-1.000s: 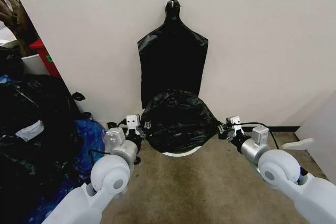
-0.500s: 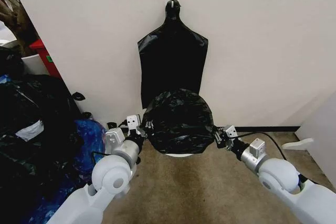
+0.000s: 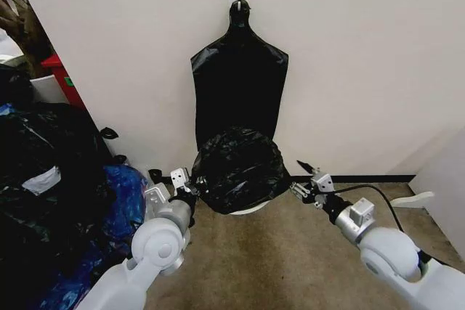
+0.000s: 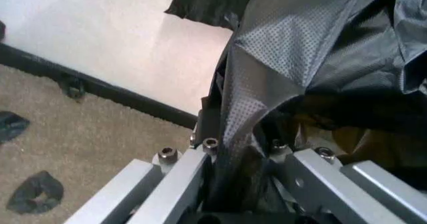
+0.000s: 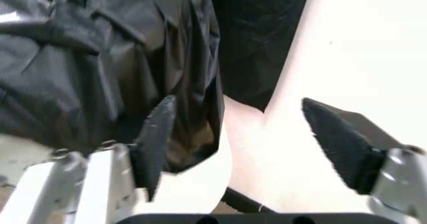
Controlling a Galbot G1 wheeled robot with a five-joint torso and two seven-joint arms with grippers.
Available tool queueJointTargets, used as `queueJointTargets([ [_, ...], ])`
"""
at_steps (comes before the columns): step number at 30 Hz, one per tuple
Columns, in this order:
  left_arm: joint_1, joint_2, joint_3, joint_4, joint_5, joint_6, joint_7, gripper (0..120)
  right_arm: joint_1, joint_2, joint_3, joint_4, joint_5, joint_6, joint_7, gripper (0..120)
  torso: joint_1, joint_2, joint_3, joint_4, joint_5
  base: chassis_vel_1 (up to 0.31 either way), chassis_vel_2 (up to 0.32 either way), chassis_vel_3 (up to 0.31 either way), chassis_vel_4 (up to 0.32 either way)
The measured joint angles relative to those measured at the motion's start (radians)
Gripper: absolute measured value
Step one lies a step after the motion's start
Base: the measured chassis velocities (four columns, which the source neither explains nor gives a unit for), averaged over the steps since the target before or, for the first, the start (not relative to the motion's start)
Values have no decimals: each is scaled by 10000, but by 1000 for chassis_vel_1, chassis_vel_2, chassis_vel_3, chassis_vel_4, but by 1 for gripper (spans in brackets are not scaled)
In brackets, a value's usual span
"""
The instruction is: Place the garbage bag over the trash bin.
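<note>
The glossy black garbage bag [image 3: 236, 170] is draped over the trash bin, whose cream-white wall [image 3: 245, 210] peeks out below the plastic, against the wall at the centre. My left gripper [image 3: 189, 184] sits low at the bag's left side, shut on a fold of the film; in the left wrist view the garbage bag [image 4: 280, 58] runs down between the closed fingers [image 4: 175, 183]. At the bag's right side my right gripper [image 3: 299, 178] stands open and apart from it. In the right wrist view its serrated black pads [image 5: 157, 134] are spread wide beside the garbage bag [image 5: 100, 58].
Flat black bags [image 3: 239, 85] hang from a wall hook right above the bin. A heap of stuffed black bags [image 3: 43, 179] and a blue bag [image 3: 120, 194] crowd the left. A black cable [image 3: 385, 201] runs back along my right arm, by a white panel [image 3: 445, 179].
My right gripper has let go of the bag, opened and risen a little. The bag has come down and narrowed around the bin. The left gripper moved lower, still holding.
</note>
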Motion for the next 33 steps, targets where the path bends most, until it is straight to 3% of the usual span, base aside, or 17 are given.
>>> queueJointTargets([
  [1, -58, 13, -12, 0, -115, -29, -44, 3, -257, 160, 285, 18, -55, 59, 196, 85, 0, 0, 1, 2, 3, 0, 0, 0, 0],
  [3, -74, 47, -16, 11, -8, -125, -39, 3, -490, 234, 692, 204, -27, -28, 513, 94, 0, 0, 1, 1, 3, 0, 0, 0, 0],
  [6, -74, 72, -15, 42, 168, -226, -1, 3, -660, 260, 947, 562, 33, -396, 1167, 98, 0, 0, 0, 1, 1, 0, 0, 0, 0],
  [9, -61, 115, 52, 118, 546, -429, 116, 3, -827, 282, 998, 1515, 551, -1239, 2709, 100, 0, 0, 0, 0, 2, 0, 0, 0, 0],
  [11, -55, 123, 180, 196, 1005, -647, 242, 3, -711, 350, 683, 2875, 2051, -2272, 4738, 100, 1, 0, 0, 0, -4, 0, 0, 0, 0],
  [13, -61, 121, 236, 226, 1276, -829, 304, 3, -429, 428, 277, 3658, 3638, -2502, 5931, 100, 1, 0, 0, 1, -2, 0, 0, 0, 0],
  [14, -61, 121, 236, 226, 1276, -829, 304, 3, -429, 428, 277, 3658, 3638, -2502, 5931, 100, 1, 0, 0, 1, -2, 0, 0, 0, 0],
  [17, -58, 107, 313, 375, 1766, -1300, 628, 3, -132, 660, -325, 4073, 5472, -2479, 6565, 100, 1, 0, 0, 3, 0, 0, 0, 0, 0],
  [21, -14, 172, 406, 750, 2313, -1942, 1129, 3, 135, 1395, -738, 4115, 7250, -2248, 6618, 100, 1, 0, 1, 2, 1, 0, 0, 0, 0],
  [23, -8, 180, 415, 777, 2357, -2003, 1168, 3, 167, 1473, -756, 4115, 7460, -2205, 6672, 100, 1, 0, 1, 2, 0, 0, 0, 0, 0],
  [25, 32, 152, 495, 943, 2759, -2341, 1372, 3, 316, 2046, -762, 4104, 8798, -1927, 7076, 100, 1, 0, 1, 3, 2, 0, 0, 0, 0],
  [33, 68, 43, 578, 1188, 3449, -2690, 1743, 3, 581, 2788, -506, 4058, 10100, -1532, 7284, 100, 1, 0, 1, 1, 1, 0, 0, 0, 0],
])
